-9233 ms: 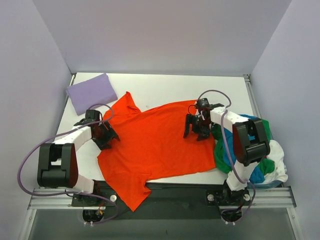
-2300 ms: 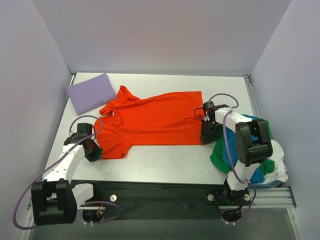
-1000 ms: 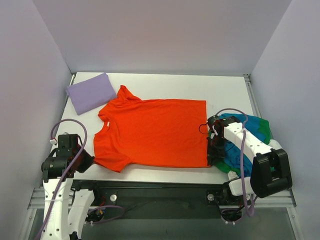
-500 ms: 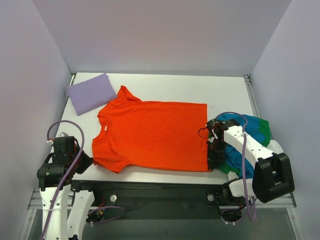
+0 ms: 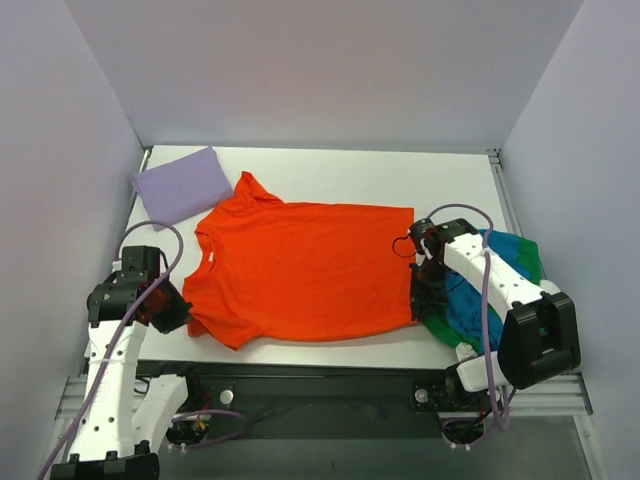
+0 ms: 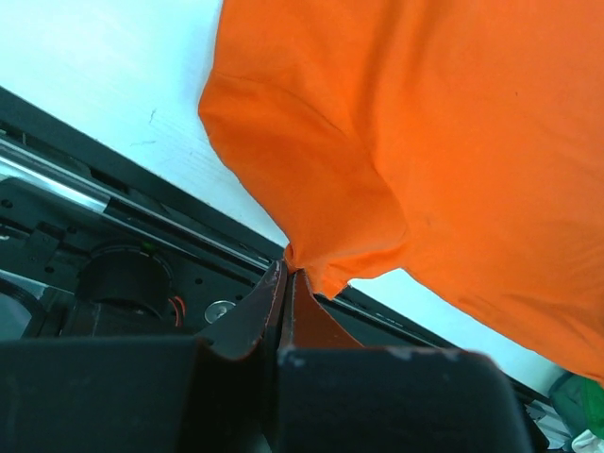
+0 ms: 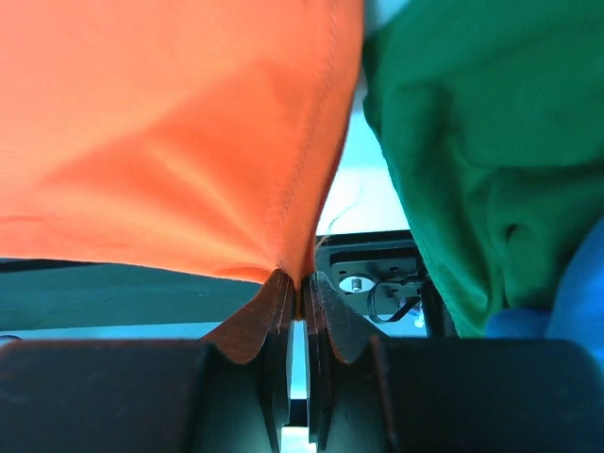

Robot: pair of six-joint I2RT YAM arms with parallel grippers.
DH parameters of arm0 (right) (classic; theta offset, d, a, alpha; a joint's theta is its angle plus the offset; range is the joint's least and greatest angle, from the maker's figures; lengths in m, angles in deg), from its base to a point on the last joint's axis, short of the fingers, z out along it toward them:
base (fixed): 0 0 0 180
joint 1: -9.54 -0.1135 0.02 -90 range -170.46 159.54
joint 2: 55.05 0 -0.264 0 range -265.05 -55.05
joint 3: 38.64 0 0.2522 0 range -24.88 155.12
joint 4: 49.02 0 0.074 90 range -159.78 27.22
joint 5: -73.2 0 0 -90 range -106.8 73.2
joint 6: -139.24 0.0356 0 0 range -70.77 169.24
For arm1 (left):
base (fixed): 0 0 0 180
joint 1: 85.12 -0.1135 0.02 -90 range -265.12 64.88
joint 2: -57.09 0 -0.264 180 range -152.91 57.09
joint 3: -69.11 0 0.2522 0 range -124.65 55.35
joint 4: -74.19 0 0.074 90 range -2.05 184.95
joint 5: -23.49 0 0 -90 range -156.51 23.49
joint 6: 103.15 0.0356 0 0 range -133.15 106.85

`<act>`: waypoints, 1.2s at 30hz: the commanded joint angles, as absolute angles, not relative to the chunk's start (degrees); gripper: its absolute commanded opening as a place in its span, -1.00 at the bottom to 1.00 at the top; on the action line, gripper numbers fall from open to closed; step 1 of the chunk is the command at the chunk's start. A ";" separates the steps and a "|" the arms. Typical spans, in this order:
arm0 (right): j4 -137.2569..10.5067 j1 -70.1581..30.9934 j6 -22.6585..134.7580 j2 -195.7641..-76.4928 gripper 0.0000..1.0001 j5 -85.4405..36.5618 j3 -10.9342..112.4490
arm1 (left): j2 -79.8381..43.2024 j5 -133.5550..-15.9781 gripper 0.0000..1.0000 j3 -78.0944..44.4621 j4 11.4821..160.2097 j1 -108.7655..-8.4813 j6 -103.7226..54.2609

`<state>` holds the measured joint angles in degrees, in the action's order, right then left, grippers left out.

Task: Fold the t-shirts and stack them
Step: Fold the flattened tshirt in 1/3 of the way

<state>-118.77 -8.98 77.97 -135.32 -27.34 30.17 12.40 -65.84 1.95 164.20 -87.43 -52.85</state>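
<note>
Green t-shirt [image 5: 438,327] half behind right arm [image 5: 492,278]

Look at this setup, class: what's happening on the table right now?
Both arms are handling the orange shirt, which lies spread out on the table. The left fingers pinch its near sleeve and the right fingers pinch its near hem corner, both shut on the cloth. A purple shirt lies folded at the far left corner. A green shirt and a blue shirt wait heaped on the right.

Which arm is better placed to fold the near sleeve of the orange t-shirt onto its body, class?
Left. The left pincer is shut on that sleeve of the orange t-shirt; the right pincer grips the hem at the opposite end.
</note>
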 commanded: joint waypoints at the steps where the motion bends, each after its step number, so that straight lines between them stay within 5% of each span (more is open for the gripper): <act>1: -122.46 -8.91 78.42 -138.09 -0.92 -25.24 34.96 | 9.11 -66.24 -1.00 -1.68 158.36 -87.58 -49.89; 36: -121.58 1.19 70.59 -164.29 -0.94 -26.29 58.88 | -29.22 -61.06 -1.00 -26.29 140.86 -78.71 -42.51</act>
